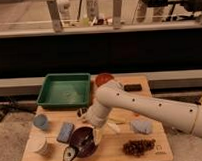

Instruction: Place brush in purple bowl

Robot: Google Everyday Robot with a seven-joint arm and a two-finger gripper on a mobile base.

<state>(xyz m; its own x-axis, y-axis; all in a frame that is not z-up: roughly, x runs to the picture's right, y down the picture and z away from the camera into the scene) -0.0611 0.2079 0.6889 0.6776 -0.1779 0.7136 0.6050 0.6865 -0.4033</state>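
Note:
The purple bowl [84, 141] stands near the front left of the wooden table [162, 153]. The brush [70, 155], dark with a pale oval face, rests at the bowl's front-left rim; I cannot tell whether it leans on the rim or lies beside it. My white arm reaches in from the right and bends down over the bowl. The gripper [94, 131] hangs over the bowl's back-right rim, open, with nothing between its fingers. It is about a bowl's width from the brush.
A green tray [65, 91] fills the back left, with an orange-red bowl [104, 79] and a black block [133, 87] behind the arm. A pale blue cup [41, 122], blue-grey pad [65, 132] and white cup [39, 145] stand left of the bowl. A dark cluster [139, 146] lies front right.

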